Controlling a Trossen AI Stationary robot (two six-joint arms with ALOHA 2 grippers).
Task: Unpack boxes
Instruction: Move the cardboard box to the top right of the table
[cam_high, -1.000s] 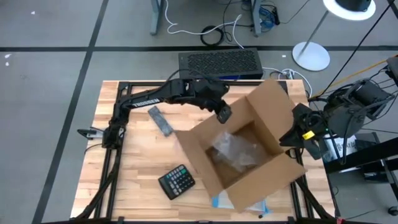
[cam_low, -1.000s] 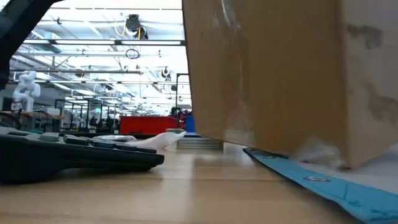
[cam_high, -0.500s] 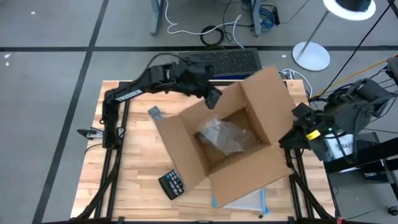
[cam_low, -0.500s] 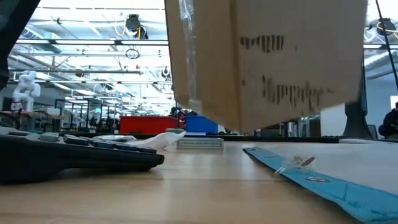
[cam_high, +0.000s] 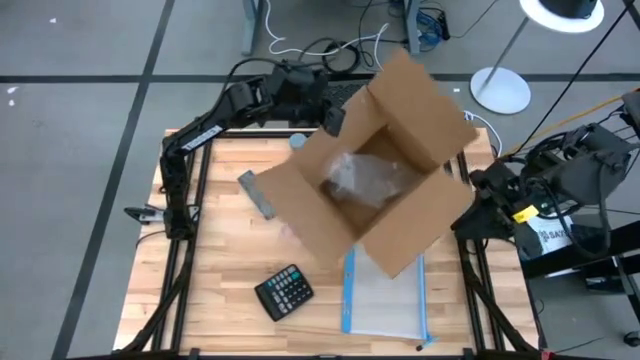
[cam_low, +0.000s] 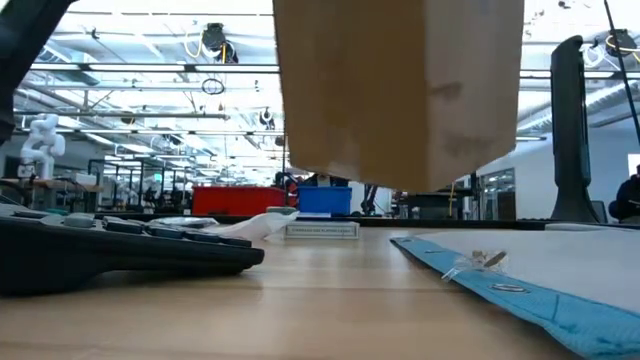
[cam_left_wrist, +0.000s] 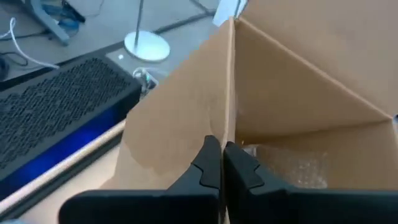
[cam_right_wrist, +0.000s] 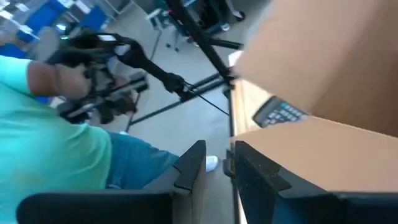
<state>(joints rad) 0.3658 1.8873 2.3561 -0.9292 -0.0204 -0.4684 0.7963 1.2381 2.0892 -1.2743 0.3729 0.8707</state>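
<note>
The open brown cardboard box (cam_high: 385, 185) hangs tilted above the table, and its bottom (cam_low: 400, 100) shows clear of the wood in the low view. A crumpled clear plastic wrap (cam_high: 362, 178) lies inside it. My left gripper (cam_high: 335, 115) is shut on the box's far-left wall. My right gripper (cam_high: 476, 192) is part open beside the box's right side, at the table's right edge. A clear pouch with blue edges (cam_high: 385, 300) lies flat on the table under the box. My left gripper pinches the top edge of the box's far-left wall (cam_left_wrist: 229, 134) between its two fingers (cam_left_wrist: 208, 165), beside a corner crease. The fingers come from the far left, slanting down. The box hangs clear of the table. My right gripper has nothing between its two fingers (cam_right_wrist: 189, 165). It comes from the table's right, roughly level. The box is lifted clear and tilted.
A black calculator (cam_high: 283, 292) lies near the front left and a grey flat bar (cam_high: 258, 193) lies left of the box. A black grille-topped unit (cam_left_wrist: 56, 99) stands behind the far edge. A person in a teal shirt (cam_right_wrist: 56, 137) is beyond the table's front side.
My left gripper has raised the box off the table and carried it toward the far edge. My left gripper has gone up and toward the far edge. The box has turned and tipped. The blue-edged pouch that it covered now lies in the open.
</note>
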